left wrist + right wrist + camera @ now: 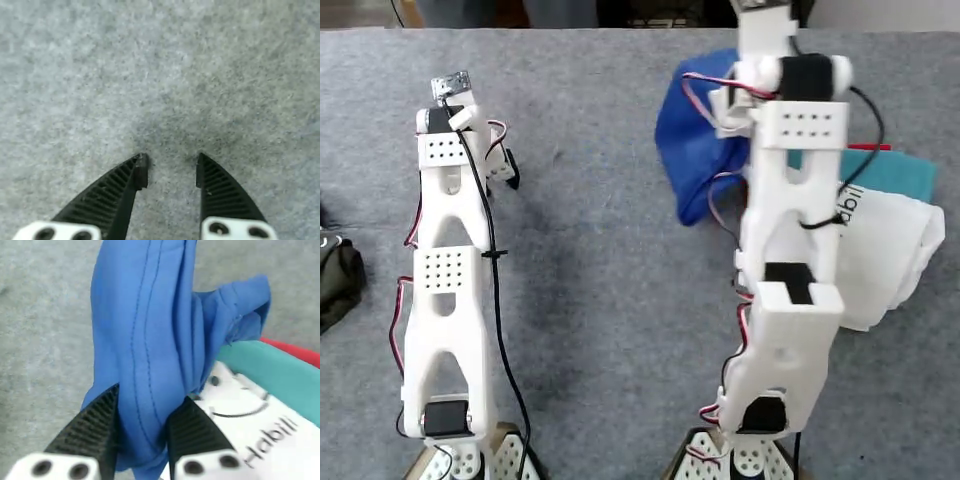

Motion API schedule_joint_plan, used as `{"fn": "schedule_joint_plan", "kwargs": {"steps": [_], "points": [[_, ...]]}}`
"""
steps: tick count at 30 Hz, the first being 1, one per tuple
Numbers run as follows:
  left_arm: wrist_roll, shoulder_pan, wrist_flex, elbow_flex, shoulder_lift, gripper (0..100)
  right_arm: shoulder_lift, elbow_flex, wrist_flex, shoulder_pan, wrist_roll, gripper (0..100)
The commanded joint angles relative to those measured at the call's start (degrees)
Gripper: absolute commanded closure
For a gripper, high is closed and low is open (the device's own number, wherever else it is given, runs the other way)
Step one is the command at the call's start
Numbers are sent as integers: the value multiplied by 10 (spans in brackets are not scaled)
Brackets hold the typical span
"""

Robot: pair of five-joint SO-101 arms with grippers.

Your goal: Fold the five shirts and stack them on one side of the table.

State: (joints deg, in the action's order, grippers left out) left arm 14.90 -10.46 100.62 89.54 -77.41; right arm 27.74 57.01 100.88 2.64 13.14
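High view looks straight down on the surface (610, 250); wrist views sit close behind the left gripper (170, 170) and right gripper (142, 407), the latter sharing the blue shirt (145, 330) with it

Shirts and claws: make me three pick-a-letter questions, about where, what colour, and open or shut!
1. Where is the white shirt? A by the left arm; B by the right arm; C on the floor.
2. What colour is the shirt in the right claw? A blue; B yellow; C pink.
3. The left claw is: A open; B shut on a shirt; C shut on a sock.
Answers: B, it lies on the teal shirt by that arm; A, the blue shirt is pinched there; A, bare table shows in its gap.
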Motion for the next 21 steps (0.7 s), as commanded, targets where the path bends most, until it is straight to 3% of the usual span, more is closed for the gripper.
{"fn": "schedule_joint_plan", "kwargs": {"steps": [1,21], "points": [[-4,-15,2,1,-2,837,-37,22,3,54,29,985],[-4,-15,2,3,-2,838,-34,-101,1,306,193,985]]}}
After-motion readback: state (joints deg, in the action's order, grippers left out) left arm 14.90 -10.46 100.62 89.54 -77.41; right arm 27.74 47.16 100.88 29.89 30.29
